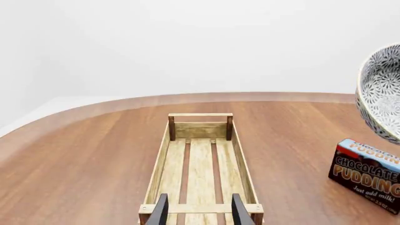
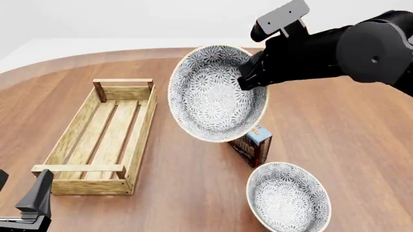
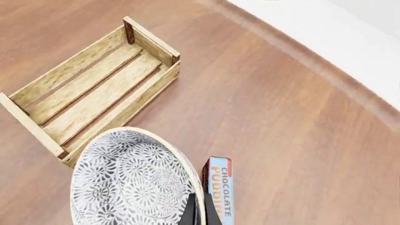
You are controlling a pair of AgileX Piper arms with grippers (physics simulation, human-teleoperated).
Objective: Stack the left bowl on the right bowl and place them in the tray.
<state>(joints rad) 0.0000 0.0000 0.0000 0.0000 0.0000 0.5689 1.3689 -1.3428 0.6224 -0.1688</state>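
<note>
right end effector [image 2: 248,79] holding bowl [image 2: 216,94] over pudding box [image 2: 253,147], tray [image 2: 96,140] beside

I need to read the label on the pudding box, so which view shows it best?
The left wrist view: the pudding box shows a broad printed face, uncovered, only its edge cropped. In the front view the box is half hidden behind the lifted bowl. The right wrist view shows just a narrow side.

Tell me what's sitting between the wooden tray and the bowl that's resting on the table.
In the front view, the pudding box stands on the table between the tray and the resting bowl; the lifted bowl held by the right gripper hangs above that stretch.
</note>
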